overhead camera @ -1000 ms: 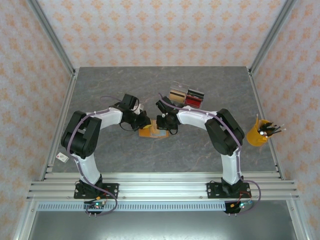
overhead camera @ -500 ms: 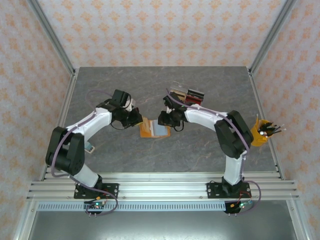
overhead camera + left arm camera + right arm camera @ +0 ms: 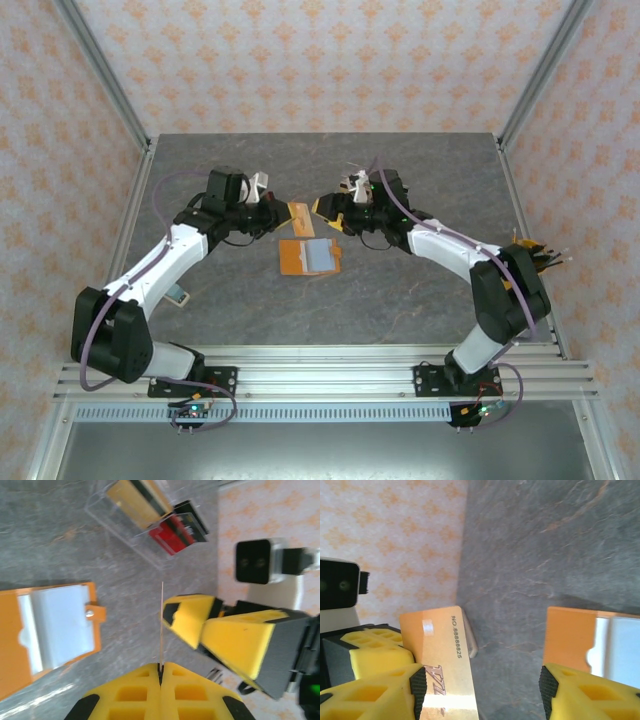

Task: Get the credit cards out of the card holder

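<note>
My left gripper (image 3: 161,672) is clenched on a gold-orange card (image 3: 437,655), pinching it by one edge and holding it clear of the grey table (image 3: 400,300). From the left wrist camera the card shows edge-on, a thin line rising out of the closed yellow jaws. My right gripper (image 3: 328,212) faces it with its jaws spread wide, grasping nothing. The card's free end sits close beside one of its fingers (image 3: 380,695), and I cannot tell whether they touch. The orange card holder (image 3: 310,257) lies unfolded flat on the table, just toward the arm bases from the two grippers and apart from both. Pale blue-grey plastic sleeves lie inside it. Farther out on the table stands a clear case (image 3: 125,530) holding tan, black and red cards.
</note>
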